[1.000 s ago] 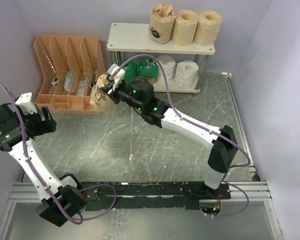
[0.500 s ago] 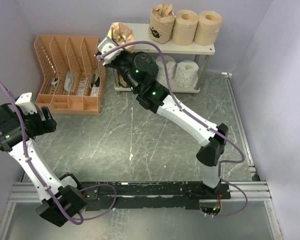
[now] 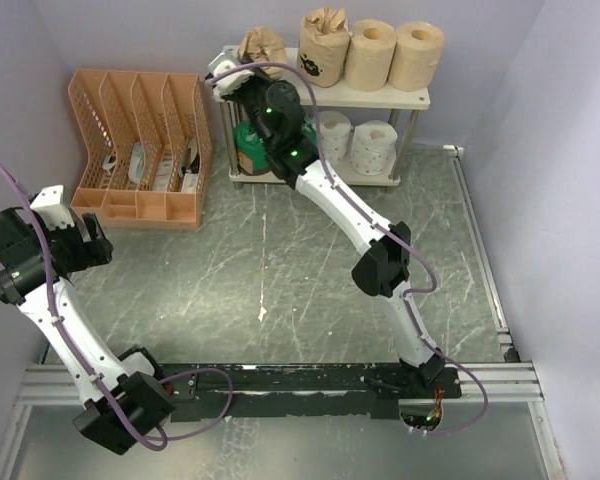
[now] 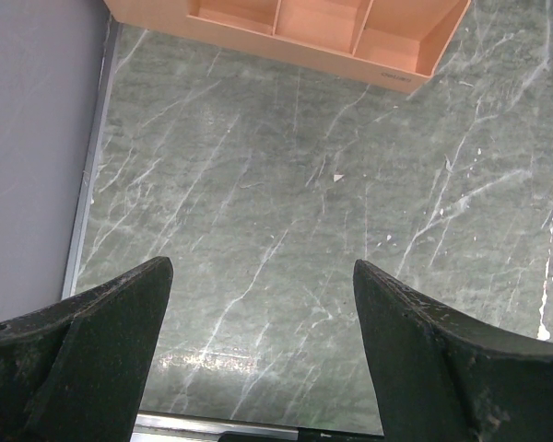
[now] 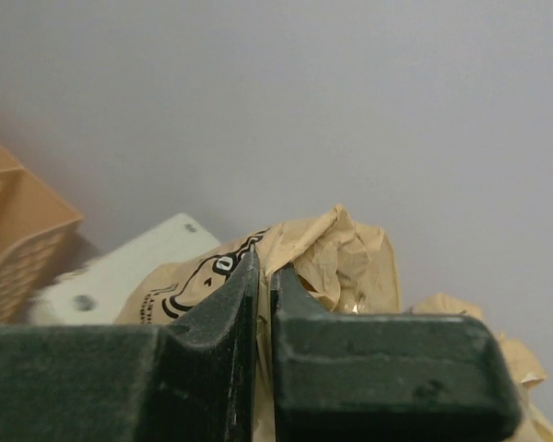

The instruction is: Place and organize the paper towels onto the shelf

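My right gripper [image 3: 242, 72] [image 5: 263, 269] is shut on the wrapper of a tan paper towel roll with black prints [image 3: 263, 44] [image 5: 336, 253]. It holds the roll at the left end of the shelf's top board [image 3: 380, 96] [image 5: 157, 249]. I cannot tell whether the roll rests on the board. Further right on that board stand another printed tan roll [image 3: 323, 46] and two plain tan rolls [image 3: 371, 53] [image 3: 418, 53]. On the lower tier are two green-topped rolls [image 3: 248, 146], partly hidden by my arm, and two white dotted rolls [image 3: 332, 131] [image 3: 377, 146]. My left gripper [image 3: 90, 240] [image 4: 261, 273] hangs open over bare table at the left.
An orange slotted file organizer [image 3: 140, 150] [image 4: 295, 28] [image 5: 14, 244] stands just left of the shelf, with small items in its slots. Purple walls close in the back and both sides. A metal rail [image 3: 280, 380] runs along the near edge.
My right arm has carried the printed tan roll from in front of the organizer up and back to the left end of the shelf's top board. The left arm has not moved.
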`<state>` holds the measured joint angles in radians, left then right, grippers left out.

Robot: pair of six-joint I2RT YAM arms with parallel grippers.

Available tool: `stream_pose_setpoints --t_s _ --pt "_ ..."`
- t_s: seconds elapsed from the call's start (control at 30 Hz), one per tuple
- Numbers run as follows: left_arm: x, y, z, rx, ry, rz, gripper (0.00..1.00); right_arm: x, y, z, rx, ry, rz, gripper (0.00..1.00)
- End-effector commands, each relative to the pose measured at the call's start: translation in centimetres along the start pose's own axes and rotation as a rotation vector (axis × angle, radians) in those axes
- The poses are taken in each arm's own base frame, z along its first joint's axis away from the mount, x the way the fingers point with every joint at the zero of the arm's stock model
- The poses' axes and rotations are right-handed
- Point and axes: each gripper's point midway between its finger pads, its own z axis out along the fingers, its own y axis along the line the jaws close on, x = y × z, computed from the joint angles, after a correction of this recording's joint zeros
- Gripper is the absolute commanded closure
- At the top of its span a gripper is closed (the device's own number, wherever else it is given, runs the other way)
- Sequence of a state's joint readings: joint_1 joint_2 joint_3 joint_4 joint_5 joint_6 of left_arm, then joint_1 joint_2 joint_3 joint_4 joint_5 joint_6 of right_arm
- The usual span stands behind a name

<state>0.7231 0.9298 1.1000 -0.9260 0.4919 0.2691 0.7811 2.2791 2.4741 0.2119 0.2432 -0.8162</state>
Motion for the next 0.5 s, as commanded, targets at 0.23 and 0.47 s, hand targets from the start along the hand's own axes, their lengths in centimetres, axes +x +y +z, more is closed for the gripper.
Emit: stream_pose_setpoints --t_s 0.23,0.47 --pt "-0.2 0.6 0.2 -0.017 -0.009 -0.007 0.09 0.5 -9.7 1.4 0.193 -0.148 0.131 1.0" --pt "-0.1 0.7 0.4 -0.02 -0.002 -0.013 0.09 2.4 -8.0 1.9 0.169 -0.122 0.136 1.0"
